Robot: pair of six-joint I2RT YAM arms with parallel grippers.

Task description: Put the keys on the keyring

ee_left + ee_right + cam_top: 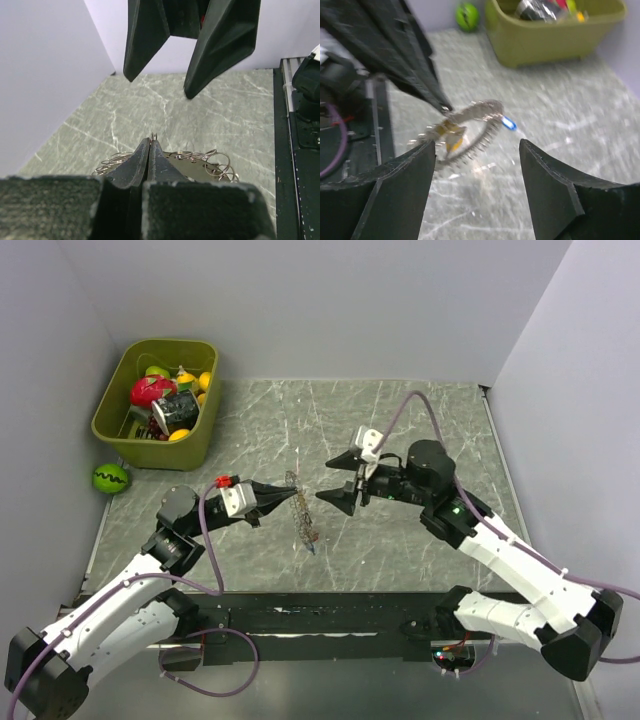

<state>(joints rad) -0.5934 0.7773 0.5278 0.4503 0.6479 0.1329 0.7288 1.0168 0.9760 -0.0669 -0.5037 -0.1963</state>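
Note:
The keyring (303,512), a loop of small wire coils, hangs above the marble tabletop with my left gripper (292,496) shut on its upper end. In the left wrist view the shut fingertips (151,141) pinch a wire, and the coils (202,159) spread out behind them. In the blurred right wrist view the keyring (479,111) carries keys, one with a yellow tag (453,143). My right gripper (338,481) stands open just right of the ring, not touching it, with nothing between its fingers (476,145).
An olive bin (116,430) full of toys stands at the back left. A green ball (110,478) lies beside it on the floor edge. Grey walls close in on the left, back and right. A dark rail (300,615) runs along the near edge.

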